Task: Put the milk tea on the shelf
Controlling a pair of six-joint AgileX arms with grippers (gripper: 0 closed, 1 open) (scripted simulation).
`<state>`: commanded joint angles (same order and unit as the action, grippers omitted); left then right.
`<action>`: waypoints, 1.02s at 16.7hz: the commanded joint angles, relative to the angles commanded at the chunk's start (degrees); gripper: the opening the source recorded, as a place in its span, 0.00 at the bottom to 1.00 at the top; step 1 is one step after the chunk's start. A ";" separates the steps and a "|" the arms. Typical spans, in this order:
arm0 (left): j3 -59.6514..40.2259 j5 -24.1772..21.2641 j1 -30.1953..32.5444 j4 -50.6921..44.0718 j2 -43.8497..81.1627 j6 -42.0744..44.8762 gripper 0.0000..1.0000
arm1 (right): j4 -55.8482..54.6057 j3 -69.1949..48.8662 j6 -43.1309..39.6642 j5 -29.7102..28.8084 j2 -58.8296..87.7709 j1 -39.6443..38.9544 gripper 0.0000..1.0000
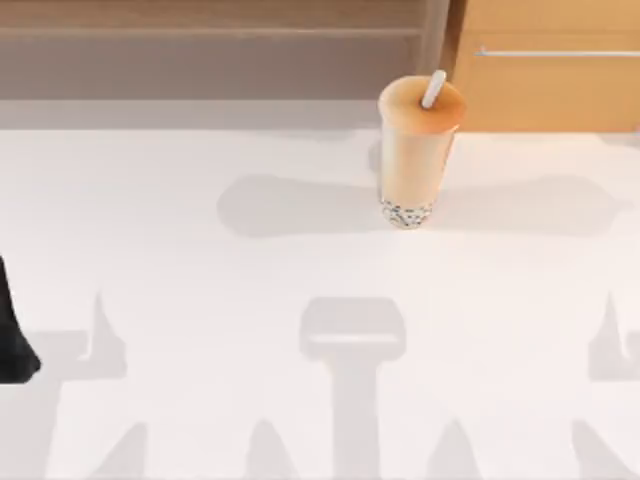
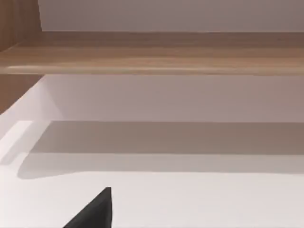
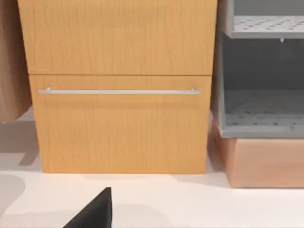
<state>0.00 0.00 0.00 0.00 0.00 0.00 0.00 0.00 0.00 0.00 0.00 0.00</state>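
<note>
The milk tea (image 1: 418, 150) stands upright on the white table (image 1: 200, 300), toward the back and a bit to the right of the middle. Its white straw (image 1: 434, 90) pokes up through the lid, and dark pearls sit at the bottom of the cup. Nothing is touching it. The shelf (image 1: 210, 30) runs along the back of the table on the left side, a long brown board with a darker space under it and a grey post (image 1: 436, 40) at its right end. Just right of the post is an orange-wood cabinet (image 1: 550, 70) with a silver bar handle (image 1: 556, 52), and the cup stands in front of where the two meet. My left arm (image 1: 12, 335) is a dark shape at the far left edge of the table, well apart from the cup. The left wrist view looks at the shelf board (image 2: 156, 52), and the right wrist view looks at the cabinet (image 3: 118, 95). A dark bit of gripper shows low in each, but I cannot tell how wide either one is open or whether it holds anything.
</note>
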 joint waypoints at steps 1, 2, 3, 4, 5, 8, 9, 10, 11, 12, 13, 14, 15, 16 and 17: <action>0.00 0.00 0.00 0.00 0.00 0.00 1.00 | 0.00 0.00 0.00 0.00 0.00 0.00 1.00; 0.00 0.00 0.00 0.00 0.00 0.00 1.00 | 0.00 0.00 0.00 0.00 0.00 0.00 1.00; -0.37 0.30 0.22 0.40 0.52 0.01 1.00 | 0.00 0.00 0.00 0.00 0.00 0.00 1.00; -1.10 0.90 0.70 1.20 1.61 0.03 1.00 | 0.00 0.00 0.00 0.00 0.00 0.00 1.00; -2.15 1.78 1.45 2.35 3.30 0.04 1.00 | 0.00 0.00 0.00 0.00 0.00 0.00 1.00; -6.84 5.75 5.27 7.51 11.79 0.09 1.00 | 0.00 0.00 0.00 0.00 0.00 0.00 1.00; -8.81 7.45 7.04 9.69 15.71 0.09 1.00 | 0.00 0.00 0.00 0.00 0.00 0.00 1.00; -10.95 9.33 9.04 12.07 20.13 0.09 1.00 | 0.00 0.00 0.00 0.00 0.00 0.00 1.00; -13.22 11.35 11.22 14.60 24.96 0.09 1.00 | 0.00 0.00 0.00 0.00 0.00 0.00 1.00; -15.61 13.49 13.56 17.27 30.15 0.08 1.00 | 0.00 0.00 0.00 0.00 0.00 0.00 1.00; -18.11 15.75 16.02 20.05 35.66 0.08 1.00 | 0.00 0.00 0.00 0.00 0.00 0.00 1.00; -20.68 18.10 18.59 22.93 41.43 0.07 1.00 | 0.00 0.00 0.00 0.00 0.00 0.00 1.00; -23.33 20.54 21.26 25.88 47.43 0.07 1.00 | 0.00 0.00 0.00 0.00 0.00 0.00 1.00; -26.02 23.05 23.99 28.90 53.61 0.06 1.00 | 0.00 0.00 0.00 0.00 0.00 0.00 1.00; -28.75 25.61 26.77 31.96 59.93 0.06 1.00 | 0.00 0.00 0.00 0.00 0.00 0.00 1.00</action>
<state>-28.75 25.61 26.77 31.96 59.93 0.06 0.00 0.00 0.00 0.00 0.00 0.00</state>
